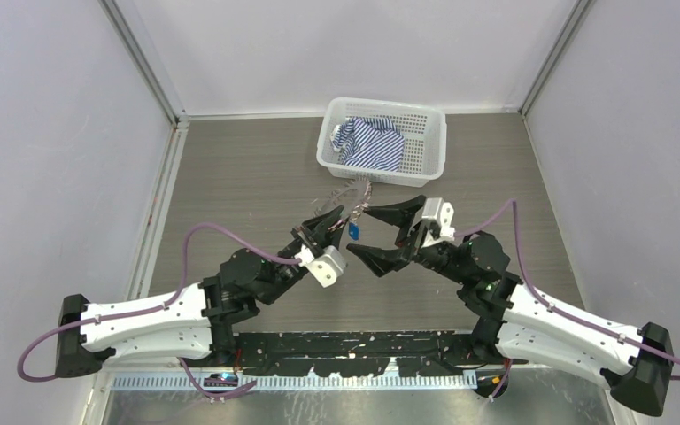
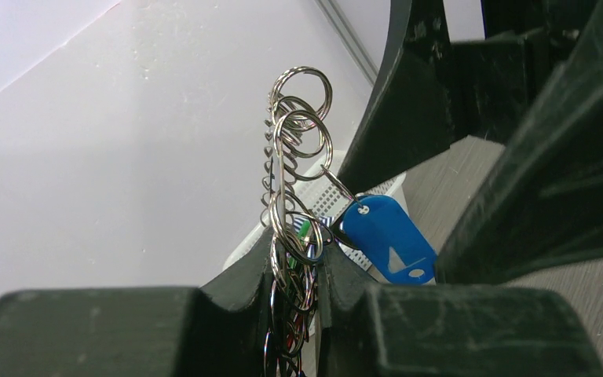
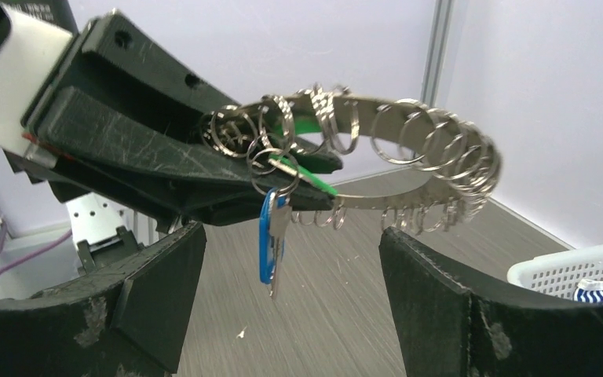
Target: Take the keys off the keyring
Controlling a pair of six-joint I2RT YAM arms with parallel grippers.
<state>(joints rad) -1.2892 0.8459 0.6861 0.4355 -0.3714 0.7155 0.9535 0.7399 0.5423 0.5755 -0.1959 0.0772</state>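
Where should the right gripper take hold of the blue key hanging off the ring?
Probably the blue key by its flat plastic head, coming from the right. It hangs free under the keyring, which the left gripper clamps, and its flat faces look turned toward the open right gripper's fingers.

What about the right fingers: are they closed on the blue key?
No: the right fingers stand wide apart, and the blue key hangs free beyond them.

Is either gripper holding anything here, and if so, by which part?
The left gripper clamps the keyring by one side of its hoop; the blue-headed key dangles free. The right gripper is open, holding nothing.
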